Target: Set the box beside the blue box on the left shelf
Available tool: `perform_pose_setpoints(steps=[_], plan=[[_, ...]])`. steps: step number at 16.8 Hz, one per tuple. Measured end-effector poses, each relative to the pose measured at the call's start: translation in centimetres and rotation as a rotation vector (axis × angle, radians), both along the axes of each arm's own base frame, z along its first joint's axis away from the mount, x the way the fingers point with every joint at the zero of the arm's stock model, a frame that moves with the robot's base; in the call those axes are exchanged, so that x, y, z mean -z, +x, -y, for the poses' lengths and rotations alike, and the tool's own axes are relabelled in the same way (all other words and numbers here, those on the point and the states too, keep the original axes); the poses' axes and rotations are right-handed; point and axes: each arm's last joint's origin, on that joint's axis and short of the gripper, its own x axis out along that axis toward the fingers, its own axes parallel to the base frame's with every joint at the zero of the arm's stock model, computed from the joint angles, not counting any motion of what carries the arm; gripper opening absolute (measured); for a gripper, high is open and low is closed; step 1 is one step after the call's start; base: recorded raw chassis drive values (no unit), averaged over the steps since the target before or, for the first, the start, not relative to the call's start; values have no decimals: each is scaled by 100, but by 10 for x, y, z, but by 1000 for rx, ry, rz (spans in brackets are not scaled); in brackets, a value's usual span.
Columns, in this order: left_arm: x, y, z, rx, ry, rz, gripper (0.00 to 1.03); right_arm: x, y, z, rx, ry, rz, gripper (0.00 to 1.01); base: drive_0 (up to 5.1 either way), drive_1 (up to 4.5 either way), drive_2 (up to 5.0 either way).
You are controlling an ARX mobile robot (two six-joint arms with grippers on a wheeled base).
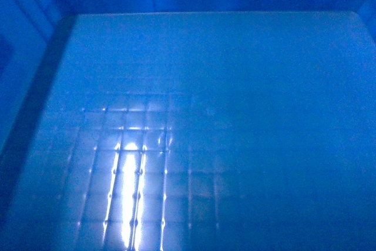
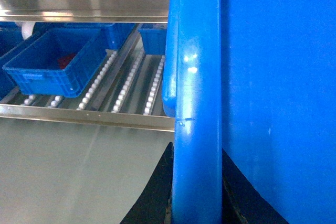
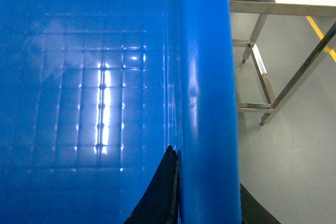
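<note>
— Box (image 1: 223, 86) fills the head view: glossy blue floor, faint grid, rounded corners. Where is it?

— Held up before the shelf (image 2: 84, 116); each wrist view shows its thick rim between dark fingers: left gripper (image 2: 197, 192) and right gripper (image 3: 207, 203) both clamp it.

— Free room?

— Only the left wrist shows roller lanes beside a smaller blue box (image 2: 52, 61); the right shows a metal frame (image 3: 273, 77).
</note>
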Motion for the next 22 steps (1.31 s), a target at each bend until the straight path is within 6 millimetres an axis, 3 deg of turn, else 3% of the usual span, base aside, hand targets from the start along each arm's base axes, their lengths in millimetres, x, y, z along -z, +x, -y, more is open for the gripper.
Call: perform_pose_setpoints(steps=[22], plan=[[0,0,0,0,0,-1,10,0,0,0,0,-2,-3,9,-495,246,246]])
